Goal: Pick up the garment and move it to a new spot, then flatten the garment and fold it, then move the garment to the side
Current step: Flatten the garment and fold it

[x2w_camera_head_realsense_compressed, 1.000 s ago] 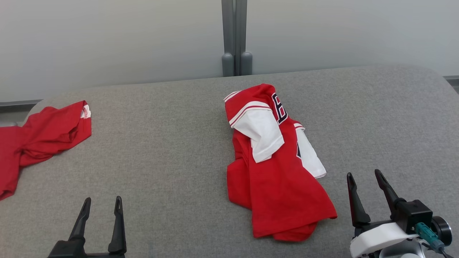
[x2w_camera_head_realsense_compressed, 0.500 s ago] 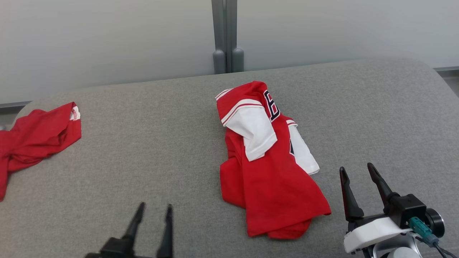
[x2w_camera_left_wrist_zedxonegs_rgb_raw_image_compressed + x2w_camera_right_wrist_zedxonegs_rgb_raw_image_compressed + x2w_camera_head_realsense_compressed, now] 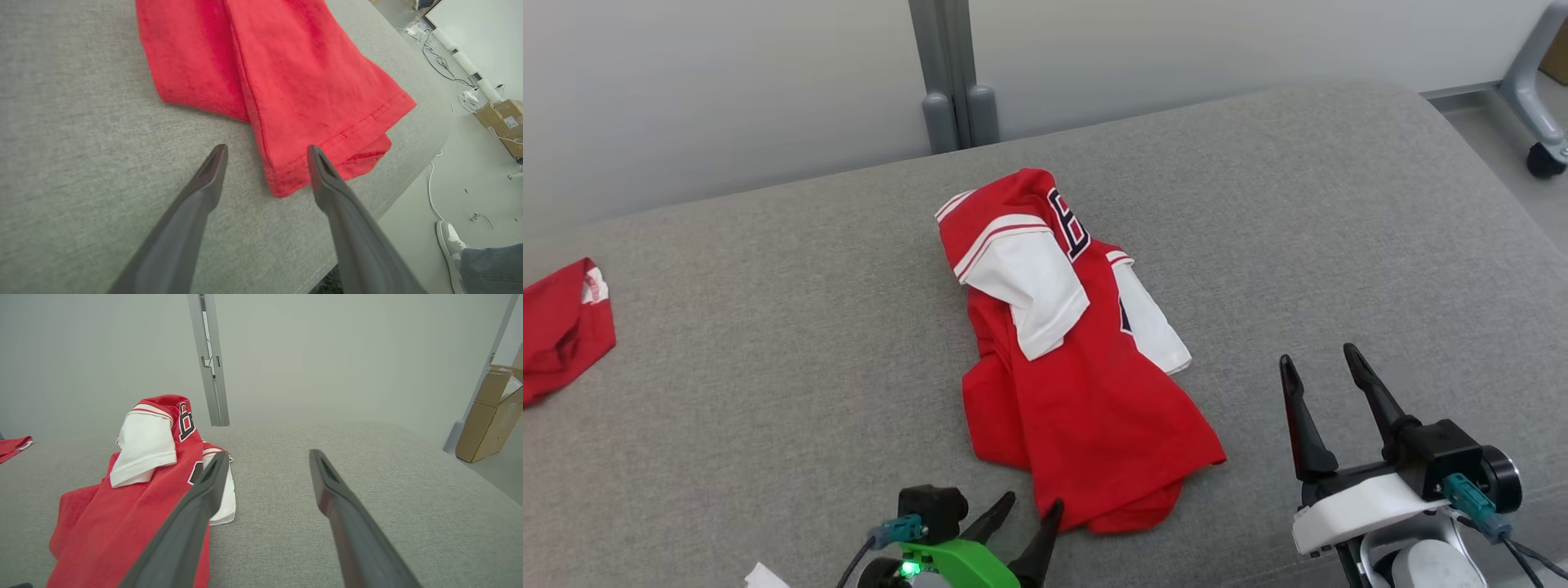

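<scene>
left pincer (image 3: pixel 1034 500): spread wide and holding nothing. It sits at the near edge of the worktop (image 3: pixel 768 327), fingers aimed at the bottom hem of the garment (image 3: pixel 1086 400).
left pincer, wrist cam: the pincer (image 3: pixel 267 150) has the hem corner of the garment (image 3: pixel 310 81) lying in the gap between its fingers. One finger (image 3: pixel 327 175) overlaps the stitched edge, but I honestly can't tell if it's touching the cloth.
right pincer (image 3: pixel 1319 354): also spread wide and empty, fingers tilted up. It's off to the right of the garment and apart from it, over bare grey fabric.
right pincer, wrist cam: the pincer (image 3: pixel 269 454) looks out over open worktop (image 3: pixel 367 490), with the garment (image 3: pixel 135 522) to its left.
garment: a red jersey with white sleeves and dark lettering, crumpled and half folded over itself. It's about mid-worktop, collar end toward the far edge and hem toward the robot.
worktop: grey woven fabric cover with rounded corners.
other red garment (image 3: pixel 560 331): bunched up at the far left edge, well apart from the jersey.
behind: a grey post (image 3: pixel 947 73) against a pale wall.
floor stuff: cardboard boxes (image 3: pixel 500 118) and loose cables (image 3: pixel 433 53) past the worktop edge, plus a person's grey shoe (image 3: pixel 449 241).
</scene>
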You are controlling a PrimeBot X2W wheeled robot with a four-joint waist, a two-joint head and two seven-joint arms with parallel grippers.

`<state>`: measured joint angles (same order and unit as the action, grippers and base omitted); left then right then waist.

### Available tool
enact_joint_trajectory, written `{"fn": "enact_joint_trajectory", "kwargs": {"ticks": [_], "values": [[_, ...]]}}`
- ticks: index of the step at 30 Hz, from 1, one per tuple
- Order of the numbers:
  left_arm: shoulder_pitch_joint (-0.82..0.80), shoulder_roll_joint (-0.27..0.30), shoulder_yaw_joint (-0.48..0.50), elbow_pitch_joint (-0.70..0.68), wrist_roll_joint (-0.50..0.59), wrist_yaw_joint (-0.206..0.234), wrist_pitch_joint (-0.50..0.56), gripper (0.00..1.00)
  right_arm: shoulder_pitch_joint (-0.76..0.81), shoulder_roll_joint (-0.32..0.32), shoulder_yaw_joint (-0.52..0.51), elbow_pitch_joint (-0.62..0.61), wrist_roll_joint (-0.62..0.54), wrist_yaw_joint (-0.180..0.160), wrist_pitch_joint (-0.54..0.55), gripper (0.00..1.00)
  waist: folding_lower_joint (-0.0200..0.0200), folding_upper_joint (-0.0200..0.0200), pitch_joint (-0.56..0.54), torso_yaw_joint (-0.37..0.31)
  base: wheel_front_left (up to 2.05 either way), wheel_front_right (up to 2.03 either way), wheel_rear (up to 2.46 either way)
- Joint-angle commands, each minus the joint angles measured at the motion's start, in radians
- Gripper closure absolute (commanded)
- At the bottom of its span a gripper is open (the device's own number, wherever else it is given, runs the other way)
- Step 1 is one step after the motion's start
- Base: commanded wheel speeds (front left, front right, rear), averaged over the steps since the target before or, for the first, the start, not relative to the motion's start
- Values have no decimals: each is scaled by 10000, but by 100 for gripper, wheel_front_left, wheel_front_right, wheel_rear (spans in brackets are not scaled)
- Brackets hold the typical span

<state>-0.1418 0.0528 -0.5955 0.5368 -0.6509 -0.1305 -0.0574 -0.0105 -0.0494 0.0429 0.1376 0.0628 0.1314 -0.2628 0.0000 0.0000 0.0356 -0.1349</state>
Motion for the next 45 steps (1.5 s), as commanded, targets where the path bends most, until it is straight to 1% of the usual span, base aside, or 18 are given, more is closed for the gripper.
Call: {"fn": "enact_joint_trajectory", "kwargs": {"ticks": [1,4,5,6,7,11,15,18,24,25,28,30,33,34,36,37,40,45], "values": [[-253,44,-116,143,-400,8,-41,0,-161,-20,-27,-50,-21,-14,-31,0,0,0,281,-296,0,0,0],[-571,81,-532,401,-1021,7,42,0,-172,-18,-76,-42,-7,-14,-31,0,0,0,364,-387,0,0,0],[-627,93,-626,479,-1230,7,74,7,-179,-20,-89,-41,1,-14,-31,0,0,0,380,-398,0,0,0],[-705,127,-729,601,-1372,7,101,58,-190,-18,-102,-43,11,-14,-31,0,0,0,400,-405,0,0,0],[-795,174,-862,687,-1390,7,93,100,-199,-18,-108,-40,24,-14,-31,0,0,0,413,-408,0,0,0],[-1106,397,-1361,650,-1559,7,-257,100,-188,-20,-146,-39,65,-14,-31,0,0,0,424,-365,0,0,0],[-1245,922,-1404,-388,-1733,7,-481,100,-88,-20,-182,-26,92,-14,-31,0,0,0,358,-253,0,0,0],[-1011,1889,-917,-2119,-1987,155,-288,100,-5,-20,-210,-32,133,-14,-31,0,0,0,296,-162,0,0,0],[-630,4517,1350,-5264,-2904,1481,544,100,51,-21,-106,5,214,-14,-31,0,0,0,302,3,0,0,0],[-573,4921,1841,-5385,-3154,1746,682,100,38,-21,-91,26,222,-14,-31,0,0,0,311,13,0,0,0],[-611,5281,3002,-4950,-4074,2199,848,100,-92,-21,-36,83,247,-14,-31,0,0,0,350,19,0,0,0],[-869,5367,3542,-4227,-4582,2161,867,100,-197,-21,19,130,265,-14,-31,0,0,0,379,-10,0,0,0],[-1306,5425,3734,-2887,-4475,1946,545,100,-307,-21,86,202,244,-14,-31,0,0,0,396,-60,0,0,0],[-1473,5410,3790,-2518,-4302,1894,265,94,-337,-23,94,221,240,-14,-31,0,0,0,396,-66,0,0,0],[-1811,5492,3711,-1699,-3705,1946,-462,50,-368,-20,108,236,233,-14,-31,0,0,0,397,-73,0,0,0],[-1907,5463,3568,-1297,-3412,1972,-732,0,-373,-18,119,234,218,-14,-31,0,0,0,392,-79,0,0,0],[-2181,5402,3321,-738,-2745,1930,-1385,0,-304,-20,108,203,164,-14,-31,0,0,0,367,-70,0,0,0],[-1608,5335,3194,-1244,-1246,2470,-2042,0,-165,-21,-26,-9,78,-14,-31,0,0,0,334,-9,0,0,0]]}}
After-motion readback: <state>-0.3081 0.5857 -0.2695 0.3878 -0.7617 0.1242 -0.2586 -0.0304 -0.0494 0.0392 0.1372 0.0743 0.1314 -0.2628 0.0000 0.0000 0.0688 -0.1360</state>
